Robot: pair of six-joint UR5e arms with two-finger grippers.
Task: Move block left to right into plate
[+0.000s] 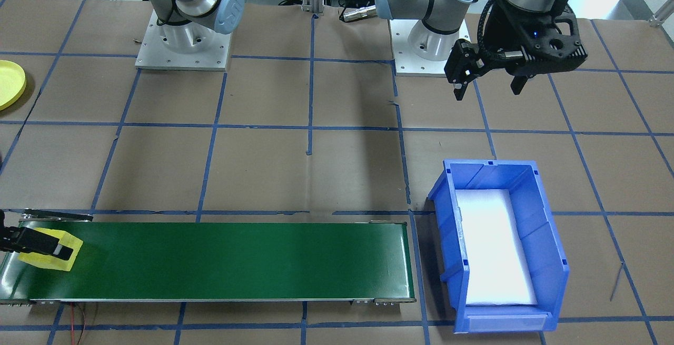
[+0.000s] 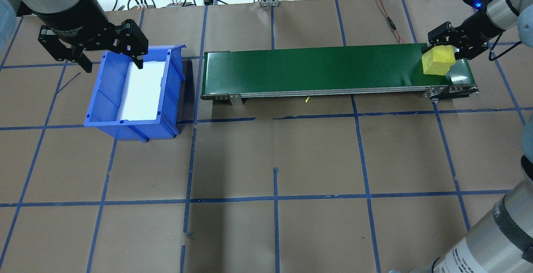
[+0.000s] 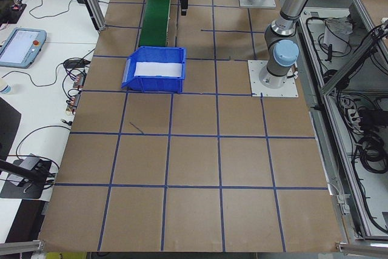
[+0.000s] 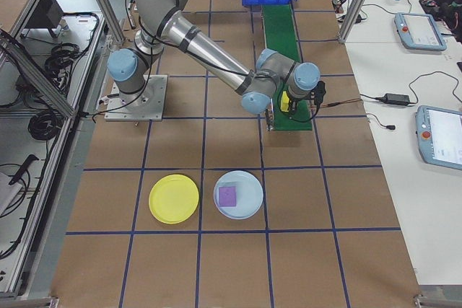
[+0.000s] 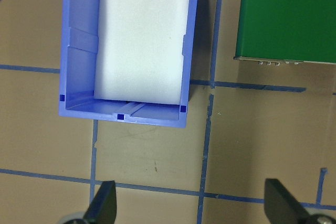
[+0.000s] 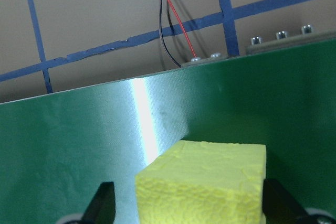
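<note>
Yellow foam block (image 2: 437, 61) on right end of green conveyor belt (image 2: 316, 69), between fingers of right end effector (image 2: 445, 50); pinch looks set, contact not certain. Left end effector (image 2: 109, 52) spread, empty, over table beside blue plastic bin (image 2: 173, 93).

Risks: soft foam may squash or slip on lift; long carry from belt to round yellow plastic plate (image 4: 173, 198), so may drop short or onto nearby pale-blue plate (image 4: 249, 210).

Block near-cubic, no clear long axis; faces turned slightly off belt's length.
</note>
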